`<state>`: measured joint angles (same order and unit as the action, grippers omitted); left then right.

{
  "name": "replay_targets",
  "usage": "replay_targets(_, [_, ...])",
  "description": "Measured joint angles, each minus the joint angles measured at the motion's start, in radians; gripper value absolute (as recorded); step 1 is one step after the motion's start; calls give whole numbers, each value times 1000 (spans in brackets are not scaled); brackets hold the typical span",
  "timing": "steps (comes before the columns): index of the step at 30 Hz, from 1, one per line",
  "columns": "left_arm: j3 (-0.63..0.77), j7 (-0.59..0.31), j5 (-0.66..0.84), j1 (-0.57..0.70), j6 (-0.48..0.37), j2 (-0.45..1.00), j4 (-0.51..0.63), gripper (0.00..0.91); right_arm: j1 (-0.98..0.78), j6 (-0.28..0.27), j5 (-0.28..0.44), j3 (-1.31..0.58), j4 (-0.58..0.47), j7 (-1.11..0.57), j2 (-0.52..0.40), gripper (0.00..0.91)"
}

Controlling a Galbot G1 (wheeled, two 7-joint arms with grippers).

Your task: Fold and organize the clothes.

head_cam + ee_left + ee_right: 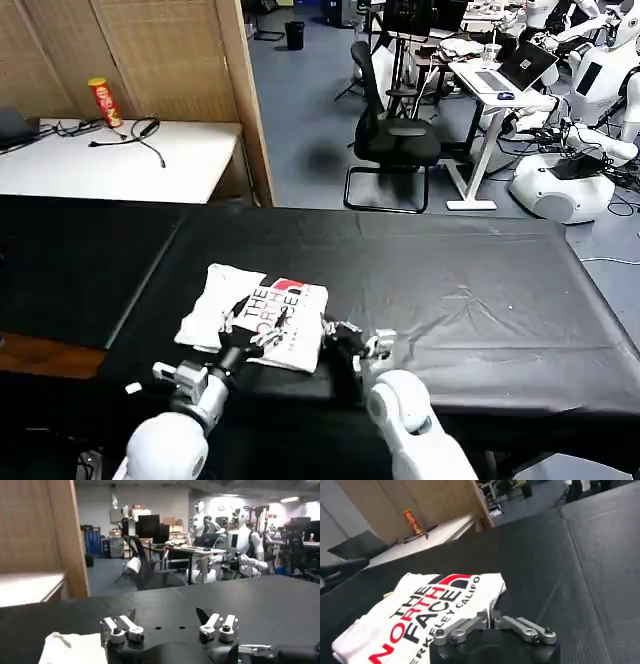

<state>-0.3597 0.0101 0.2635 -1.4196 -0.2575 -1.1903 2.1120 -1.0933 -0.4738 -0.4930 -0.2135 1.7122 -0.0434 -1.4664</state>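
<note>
Both pincers are being held low over the near part of the black surface (pixel 470 300). Left pincer (pixel 245 340) is being kept spread wide above the near edge of the folded white T-shirt (pixel 255 315), its fingers (pixel 117 630) well apart in the left wrist view. Right pincer (pixel 350 340) is being held just beside the T-shirt's right edge, its fingertips pressed together on the shirt's edge. Lettering is being shown face up on the shirt, which is lying folded near the surface's front left.
</note>
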Motion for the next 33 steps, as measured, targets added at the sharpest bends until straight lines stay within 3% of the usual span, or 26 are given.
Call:
replay_targets(3, [-8, 0, 1, -10, 4, -3, 0, 878, 40, -4, -22, -20, -18, 2, 29, 68])
replay_targets(4, [-10, 0, 1, -12, 5, -3, -1, 878, 54, -5, -30, -26, -24, 5, 42, 361])
replay_targets(5, [-13, 0, 2, -15, 7, -3, -2, 878, 67, -10, -36, -33, -27, 12, 54, 878])
replay_targets(10, [-24, -7, 11, -30, 13, -5, -10, 878, 83, -30, -52, -46, -10, 34, 112, 878])
replay_targets(15, [-32, -47, 23, -44, 66, 1, -18, 878, 15, 9, -6, -61, 95, 26, 167, 878])
replay_targets(19, [-32, -55, 23, -52, 96, 7, -29, 878, -82, 109, 109, -83, 197, 27, 200, 878])
replay_targets(26, [-35, -83, 32, -79, 138, 23, -45, 878, -276, 333, 334, -121, 307, -13, 190, 878])
replay_targets(31, [-50, -127, 53, -130, 120, 49, -2, 878, -444, 471, 405, -152, 362, -76, 180, 878])
replay_targets(33, [-59, -146, 74, -164, 127, 63, 24, 878, -501, 501, 415, -164, 378, -97, 181, 878])
